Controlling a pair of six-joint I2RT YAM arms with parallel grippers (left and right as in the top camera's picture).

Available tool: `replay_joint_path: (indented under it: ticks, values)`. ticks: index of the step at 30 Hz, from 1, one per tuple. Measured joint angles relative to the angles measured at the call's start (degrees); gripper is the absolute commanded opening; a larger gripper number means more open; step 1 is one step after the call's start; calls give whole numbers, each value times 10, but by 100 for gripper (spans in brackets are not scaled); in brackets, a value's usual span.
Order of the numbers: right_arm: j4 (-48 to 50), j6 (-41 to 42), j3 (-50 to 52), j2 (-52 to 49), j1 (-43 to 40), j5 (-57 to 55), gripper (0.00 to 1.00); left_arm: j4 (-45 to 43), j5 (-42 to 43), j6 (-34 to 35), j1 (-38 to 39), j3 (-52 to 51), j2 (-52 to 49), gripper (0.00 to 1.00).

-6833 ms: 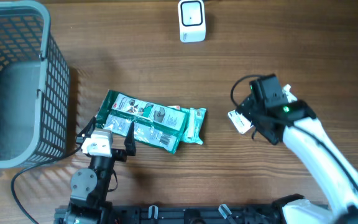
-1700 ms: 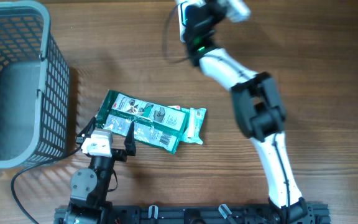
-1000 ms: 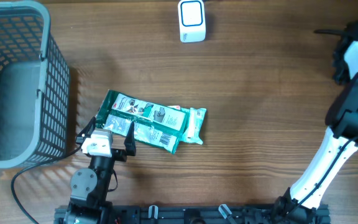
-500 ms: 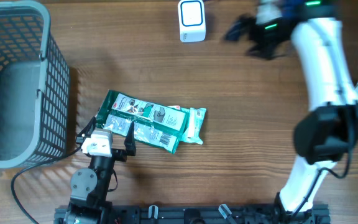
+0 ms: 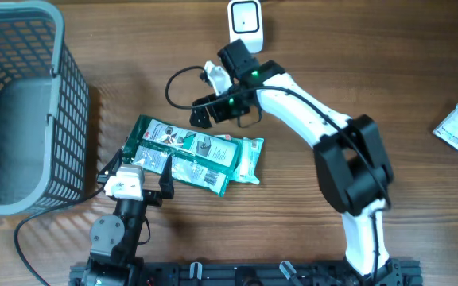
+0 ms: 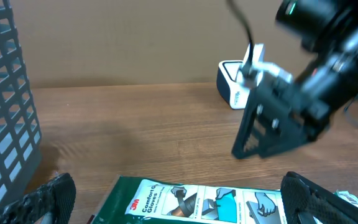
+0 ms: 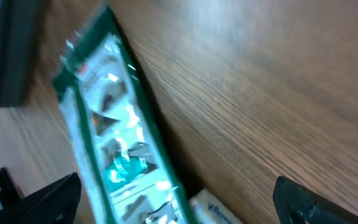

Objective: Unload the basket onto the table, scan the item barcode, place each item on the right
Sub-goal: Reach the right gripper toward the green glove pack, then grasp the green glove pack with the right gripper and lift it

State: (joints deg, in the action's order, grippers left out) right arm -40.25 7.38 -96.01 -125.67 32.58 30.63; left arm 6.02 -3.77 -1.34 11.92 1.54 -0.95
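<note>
Near the middle of the counter [image 5: 388, 56], a flat green pack of gloves [image 5: 189, 155] is laid printed face up. Its long axis runs roughly left to right, and a separate pale packet lies at its right end [image 5: 251, 159]. A grey mesh basket [image 5: 68, 119] is stood well to its left. A white scanner [image 5: 246, 26] is set at the far edge, well apart from the pack, and a small white packet [image 5: 457, 125] is seen far off to the right.

The left jaws are spread wide and empty, with the pack's near left corner lying between them or just ahead; contact cannot be made out. The right jaws are also fully apart and empty, poised over the pack's far left edge, between it and the scanner. Nothing is gripped.

The pack is judged to be light, thin and limp: a film sleeve around soft contents, likely to sag if lifted by one end and to slip under a shallow pinch. A barcode can be found on the upturned face, towards the right of its near side. A hold is best taken across a long edge near the middle, or deep on the left end. That way the pack is kept fairly flat and the code is left uncovered when it is turned towards the scanner.
</note>
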Motion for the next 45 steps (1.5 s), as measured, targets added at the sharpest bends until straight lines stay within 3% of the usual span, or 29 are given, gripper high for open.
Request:
replay_joint_path:
  ticks: [8,26,37,39,41,45]
  values:
    - [-5,4,3,-37,-1,63,100,0,0,0,0,0,0,100]
    - [-8,24,3,-45,42,90,100,0,0,0,0,0,0,100]
    - [-36,31,3,-53,55,110,74,0,0,0,0,0,0,100]
    - [-40,30,3,-55,55,112,78,0,0,0,0,0,0,100]
    - [-44,29,3,-56,55,115,92,0,0,0,0,0,0,100]
    - [-46,10,2,-55,57,136,99,0,0,0,0,0,0,100]
